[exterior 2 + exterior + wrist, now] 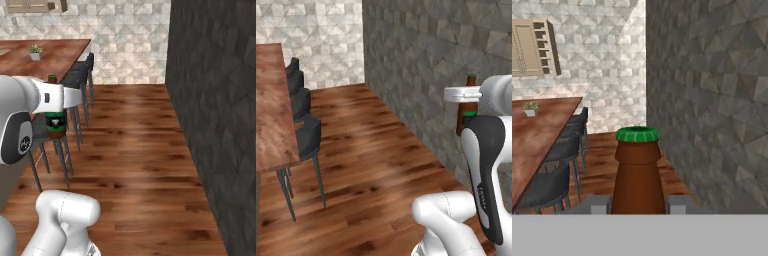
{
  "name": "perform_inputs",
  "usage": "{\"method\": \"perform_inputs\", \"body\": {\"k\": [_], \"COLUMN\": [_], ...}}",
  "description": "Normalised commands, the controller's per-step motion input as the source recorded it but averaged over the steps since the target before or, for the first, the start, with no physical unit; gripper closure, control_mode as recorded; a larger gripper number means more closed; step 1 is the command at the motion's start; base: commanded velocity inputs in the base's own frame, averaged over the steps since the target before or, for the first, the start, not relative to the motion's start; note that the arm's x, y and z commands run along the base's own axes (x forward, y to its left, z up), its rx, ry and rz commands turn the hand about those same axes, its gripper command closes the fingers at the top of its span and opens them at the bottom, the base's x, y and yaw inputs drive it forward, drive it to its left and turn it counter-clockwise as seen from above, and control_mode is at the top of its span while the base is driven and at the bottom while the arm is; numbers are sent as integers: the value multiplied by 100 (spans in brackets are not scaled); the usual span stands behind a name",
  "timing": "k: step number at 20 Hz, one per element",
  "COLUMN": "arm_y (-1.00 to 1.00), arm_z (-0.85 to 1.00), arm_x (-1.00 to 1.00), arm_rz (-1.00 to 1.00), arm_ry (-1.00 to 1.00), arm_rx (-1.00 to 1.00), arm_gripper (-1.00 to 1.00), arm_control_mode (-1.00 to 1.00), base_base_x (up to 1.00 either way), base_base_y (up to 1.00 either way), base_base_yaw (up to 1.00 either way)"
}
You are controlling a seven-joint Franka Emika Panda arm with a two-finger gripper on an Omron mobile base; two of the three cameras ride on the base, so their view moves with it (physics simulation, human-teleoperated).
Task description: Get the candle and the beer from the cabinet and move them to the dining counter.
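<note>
Brown bottle of beer (637,175) is riding upright, clamped between the gripper (637,204) fingers below its neck so it won't tip, while the dining counter (537,132) is sitting off left, past the stools (547,187).

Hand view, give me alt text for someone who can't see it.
A brown beer bottle with a green cap stands upright between the jaws, close to the camera. To its left, the dining counter with a small potted plant and dark stools; to its right, a grey stone wall.
</note>
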Motion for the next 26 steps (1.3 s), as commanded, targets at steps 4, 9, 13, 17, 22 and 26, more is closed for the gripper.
{"method": "perform_inputs", "body": {"k": [4, 9, 13, 17, 22, 26], "arm_y": [0, 0, 0, 0, 0, 0], "arm_z": [0, 0, 0, 0, 0, 0], "arm_x": [0, 0, 0, 0, 0, 0], "arm_rz": [0, 0, 0, 0, 0, 0], "arm_ry": [0, 0, 0, 0, 0, 0], "arm_rx": [0, 0, 0, 0, 0, 0], "arm_gripper": [100, 100, 100, 100, 100, 100], "arm_control_mode": [100, 100, 100, 100, 100, 100], "base_base_x": [99, 100, 98, 88, 76, 75], "base_base_y": [-84, -74, -68, -49, -43, -40], "base_base_yaw": [45, 44, 48, 61, 68, 71]}}
